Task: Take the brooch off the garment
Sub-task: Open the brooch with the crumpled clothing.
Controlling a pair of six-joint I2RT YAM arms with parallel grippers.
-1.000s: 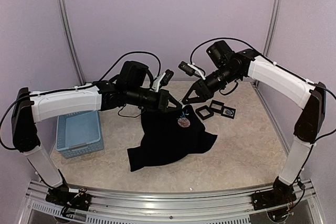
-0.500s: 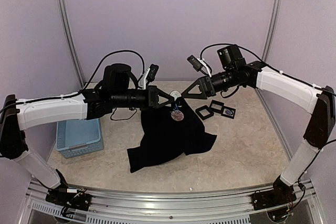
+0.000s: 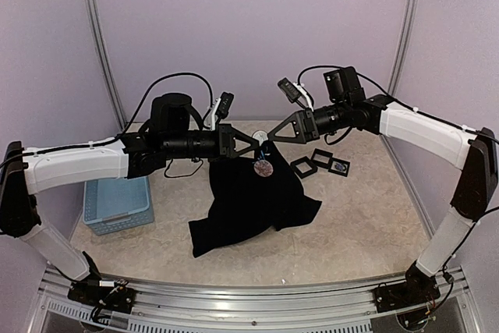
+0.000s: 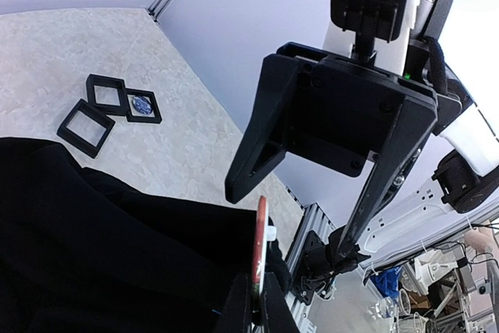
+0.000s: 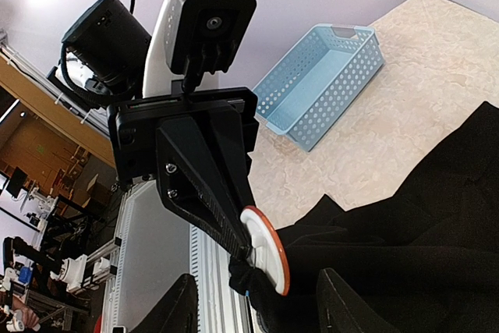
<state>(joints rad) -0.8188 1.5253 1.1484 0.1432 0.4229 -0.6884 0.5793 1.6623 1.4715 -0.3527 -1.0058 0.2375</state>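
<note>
The brooch [image 3: 263, 166] is a small round disc with an orange rim, fixed near the neck of the garment [image 3: 249, 208] at its 12 o'clock end. That end is held up off the surface [image 3: 366, 216] and the rest of the black cloth drapes down toward 6 o'clock. My left gripper [image 3: 251, 144] has its jaws together on the cloth right at the disc; I cannot tell whether the pinch also catches the rim. My right gripper [image 4: 287, 220] faces it from 3 o'clock with jaws apart, the disc just in front of them and untouched. I judge the brooch light, thin and rigid, so I would take it across its flat faces near the rim, where it stands clear of the cloth. The garment is soft and will follow any pull, so the left hold must anchor it. Whatever fastening sits behind may snag the weave if I tug straight off. The light-blue basket [image 3: 117, 200] sits well apart at 9 o'clock.
</note>
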